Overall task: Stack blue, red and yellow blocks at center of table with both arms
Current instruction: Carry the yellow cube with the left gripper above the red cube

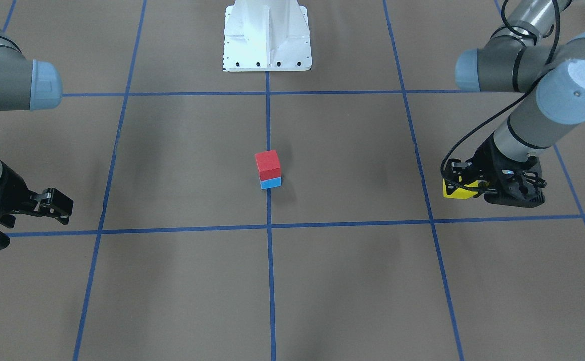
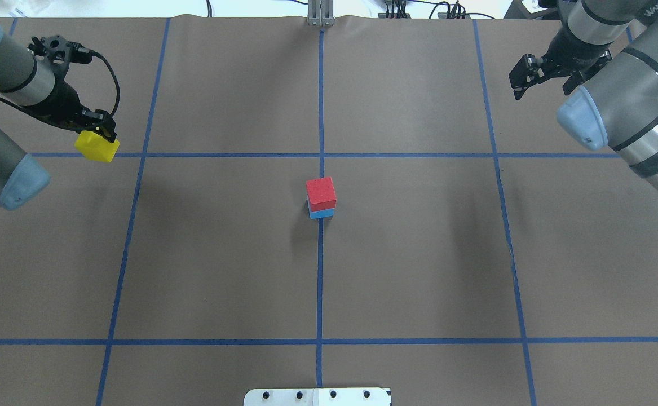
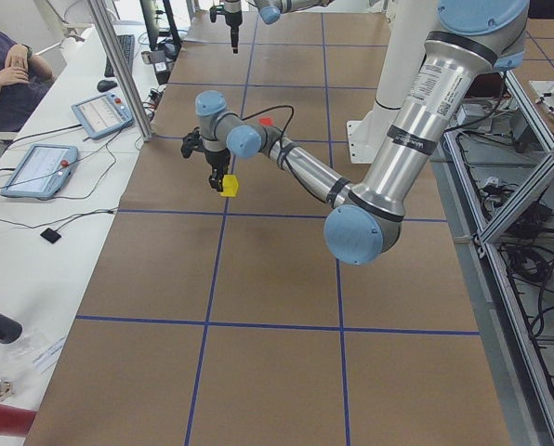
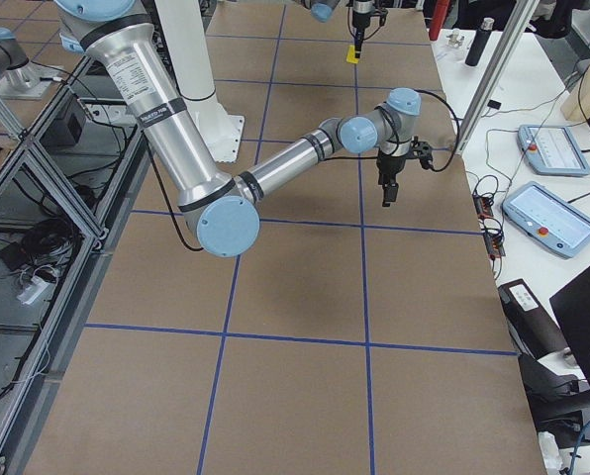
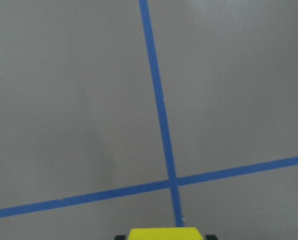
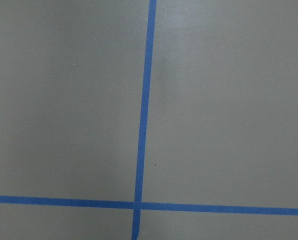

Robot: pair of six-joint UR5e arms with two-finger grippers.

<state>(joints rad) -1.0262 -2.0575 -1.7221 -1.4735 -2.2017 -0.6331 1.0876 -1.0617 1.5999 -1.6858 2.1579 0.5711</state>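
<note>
Centre of table (image 2: 221,254): red block (image 2: 321,193) sits squarely on blue block (image 2: 322,213), the two making a low stack right on the middle tape line (image 2: 319,293), close to the middle of the marked grid. Only a thin strip of the blue one shows beneath the red from the overhead view. Left gripper (image 2: 101,129) is out at the table's far-left part, pointing down, its fingers closed against the yellow block (image 2: 97,148); the block hangs at the fingertips over a tape crossing, well apart from the stack. It looks lifted clear of the surface, though no view shows the gap plainly. The left wrist view catches just the top edge of the yellow block at the bottom of the picture, with the tape cross beyond it. Right gripper (image 1: 26,223) is off at the opposite side of the table, jaws spread wide and holding nothing, also well away from the stack. The right wrist view shows only brown table and a tape crossing. White robot base (image 1: 267,37) stands at the table's robot-side edge, in line with the stack.
</note>
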